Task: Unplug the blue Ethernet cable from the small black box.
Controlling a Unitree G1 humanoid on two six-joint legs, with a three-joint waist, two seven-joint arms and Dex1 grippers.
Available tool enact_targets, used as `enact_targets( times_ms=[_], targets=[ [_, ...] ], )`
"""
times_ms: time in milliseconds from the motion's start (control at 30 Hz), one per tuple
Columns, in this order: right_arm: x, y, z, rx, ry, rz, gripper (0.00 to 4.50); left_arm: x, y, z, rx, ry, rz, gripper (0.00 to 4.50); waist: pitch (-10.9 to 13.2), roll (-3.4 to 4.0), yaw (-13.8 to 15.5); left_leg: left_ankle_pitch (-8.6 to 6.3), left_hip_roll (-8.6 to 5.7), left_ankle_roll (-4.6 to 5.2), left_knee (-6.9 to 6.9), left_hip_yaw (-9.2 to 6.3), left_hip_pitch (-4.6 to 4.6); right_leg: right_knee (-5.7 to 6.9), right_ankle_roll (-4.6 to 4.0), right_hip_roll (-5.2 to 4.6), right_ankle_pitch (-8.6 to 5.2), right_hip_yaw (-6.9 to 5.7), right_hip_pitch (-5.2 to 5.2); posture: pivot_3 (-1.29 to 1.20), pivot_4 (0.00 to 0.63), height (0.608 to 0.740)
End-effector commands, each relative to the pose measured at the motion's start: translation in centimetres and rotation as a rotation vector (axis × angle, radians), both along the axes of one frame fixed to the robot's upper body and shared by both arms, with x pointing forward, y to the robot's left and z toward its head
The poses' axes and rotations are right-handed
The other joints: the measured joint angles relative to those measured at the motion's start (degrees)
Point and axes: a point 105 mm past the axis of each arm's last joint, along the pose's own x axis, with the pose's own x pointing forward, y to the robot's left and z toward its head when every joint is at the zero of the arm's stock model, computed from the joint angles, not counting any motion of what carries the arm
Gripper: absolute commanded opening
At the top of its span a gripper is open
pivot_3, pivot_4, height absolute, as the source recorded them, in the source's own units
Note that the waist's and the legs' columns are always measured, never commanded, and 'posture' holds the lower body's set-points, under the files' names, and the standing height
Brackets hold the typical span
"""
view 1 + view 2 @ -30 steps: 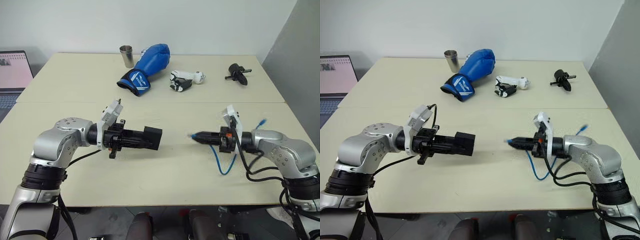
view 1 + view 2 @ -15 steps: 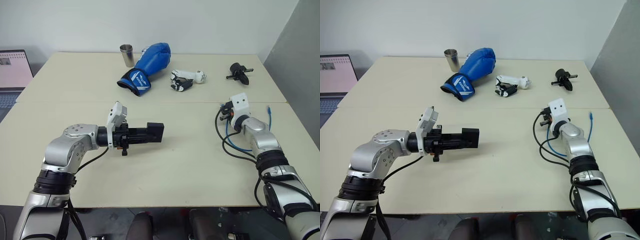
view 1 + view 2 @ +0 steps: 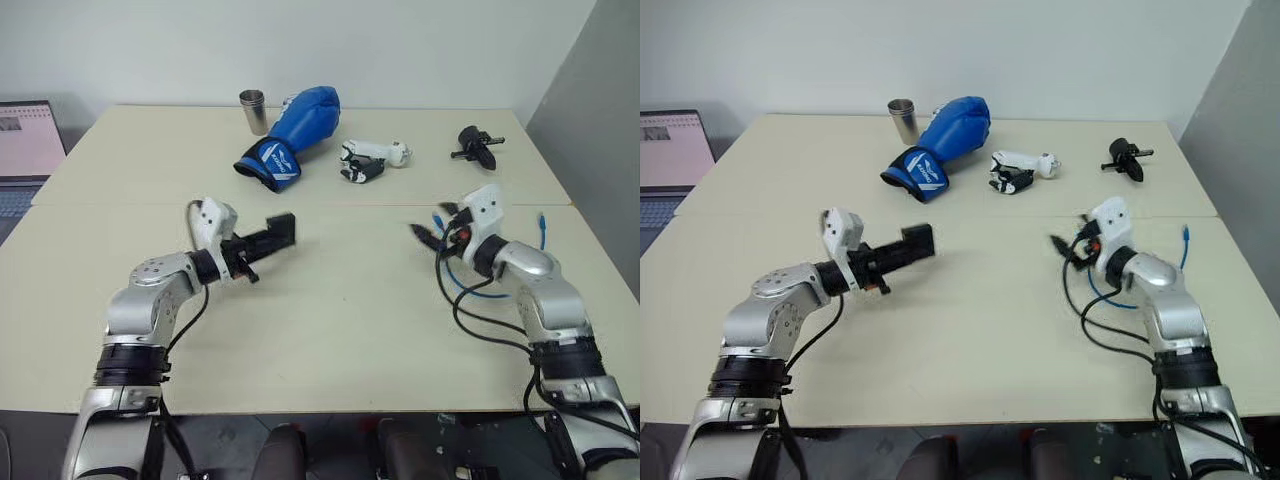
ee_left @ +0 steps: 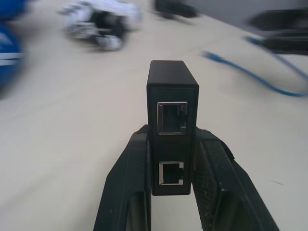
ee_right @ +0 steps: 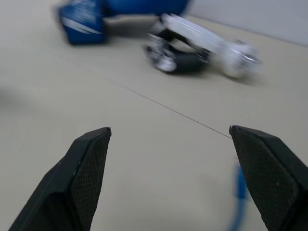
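My left gripper point(image 3: 270, 240) is shut on the small black box point(image 3: 281, 228), holding it just above the table and pointing it right. In the left wrist view the box point(image 4: 172, 96) stands between my fingers point(image 4: 130, 192) with both of its ports empty. The blue Ethernet cable point(image 3: 478, 294) lies loose on the table under my right forearm, one plug end point(image 3: 541, 220) further right; it also shows as the blue cable point(image 4: 250, 72) in the left wrist view. My right gripper point(image 3: 425, 235) is open and empty, pointing left toward the box. Its fingertips point(image 5: 98, 139) stand wide apart.
At the back of the table lie a blue boxing glove point(image 3: 300, 125), a metal cup point(image 3: 253, 110), a white-and-black gadget point(image 3: 370, 160) and a black knobbed tool point(image 3: 477, 146). A laptop point(image 3: 25, 150) sits at the far left. A grey wall point(image 3: 600, 120) closes the right side.
My right gripper has let go of the cable's plug and opened; the cable now lies on the table. My left gripper has carried the box forward.
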Motion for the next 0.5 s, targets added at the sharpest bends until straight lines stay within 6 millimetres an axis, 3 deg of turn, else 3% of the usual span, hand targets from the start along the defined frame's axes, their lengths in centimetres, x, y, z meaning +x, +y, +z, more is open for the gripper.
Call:
enact_targets(
  times_ms=[33, 200, 467, 500],
  targets=[
    [-4.0, 3.8, 1.1, -0.071, -0.017, 0.262, 4.06, 1.9, 4.3, 1.8, 0.029, -0.177, 0.309, 0.77, -0.01, -0.01, 0.06, 0.00, -0.05, 0.00, -0.03, -0.03, 0.00, 0.02, 0.00, -0.06, 0.00, -0.04, 0.02, 0.00, 0.150, 0.740],
    [-5.0, 5.9, 0.0, -0.169, 0.001, 0.357, 4.06, 1.9, 6.5, -0.2, 0.075, -0.201, 0.466, 0.77, -0.02, -0.03, 0.31, 0.00, -0.10, 0.00, 0.01, -0.04, 0.00, -0.03, 0.04, -0.11, 0.02, -0.08, 0.07, 0.00, 0.150, 0.740],
    [-4.2, 6.7, -0.7, -0.231, -0.003, 0.383, 4.06, 0.9, 7.5, -4.2, 0.014, -0.082, 0.529, 0.77, -0.04, -0.06, 0.37, 0.01, -0.12, -0.01, 0.02, -0.07, -0.01, -0.03, 0.05, -0.14, 0.03, -0.14, 0.07, 0.00, 0.150, 0.740],
    [-4.1, 6.7, -0.8, -0.234, -0.004, 0.383, 4.06, 0.7, 7.6, -4.5, 0.007, -0.068, 0.537, 1.12, -0.04, -0.06, 0.35, 0.01, -0.11, -0.01, 0.02, -0.11, -0.02, -0.03, 0.04, -0.14, 0.03, -0.16, 0.07, 0.00, 0.150, 0.740]
  ],
)
